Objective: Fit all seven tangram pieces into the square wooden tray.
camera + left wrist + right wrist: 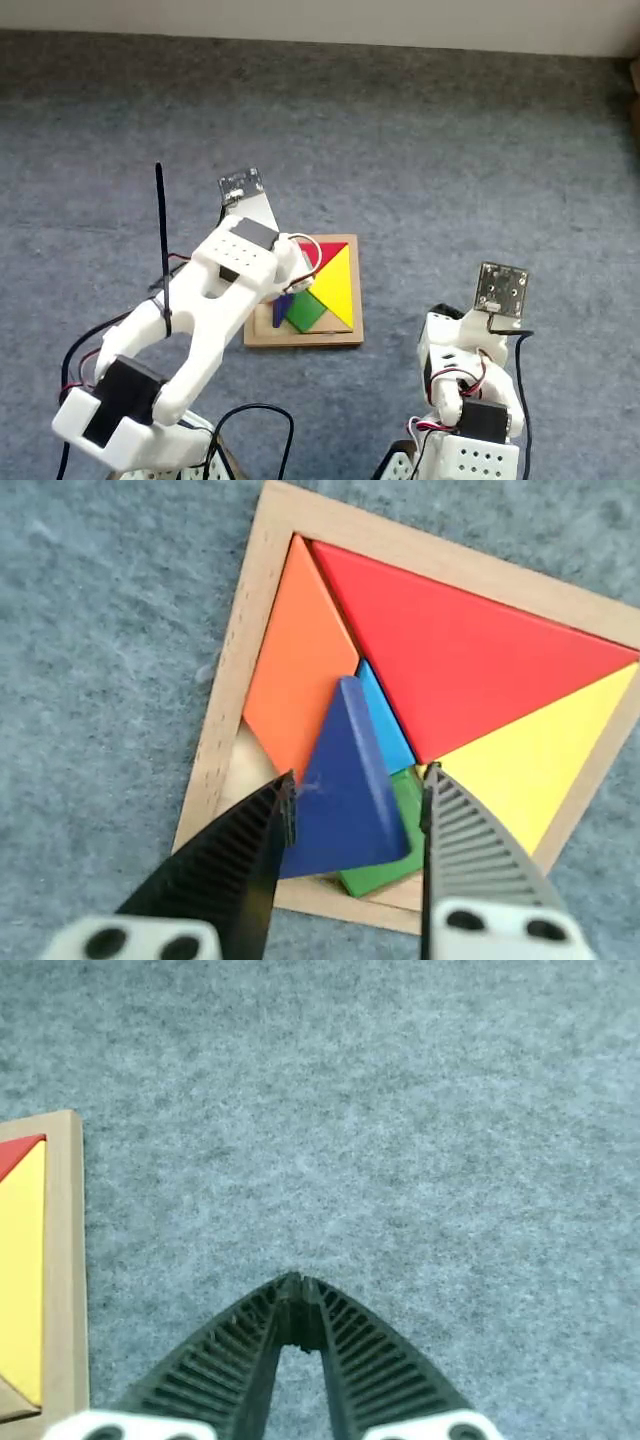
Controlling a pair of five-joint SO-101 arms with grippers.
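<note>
The square wooden tray (235, 650) holds a red triangle (460, 650), a yellow triangle (530, 760), an orange piece (300, 670), a light blue piece (385, 720) and a green piece (400, 865). My left gripper (357, 795) hangs over the tray's near corner, open around a dark blue triangle (345, 790). That triangle is tilted and overlaps the orange, light blue and green pieces. Bare wood shows beside the orange piece. From above, the left arm covers part of the tray (350, 338). My right gripper (300, 1285) is shut on nothing, over carpet beside the tray's rim (68, 1260).
Grey carpet (450, 150) spreads all around the tray. The right arm (465, 370) sits folded at the front right, a short way from the tray. Black cables (160, 230) run along the left arm.
</note>
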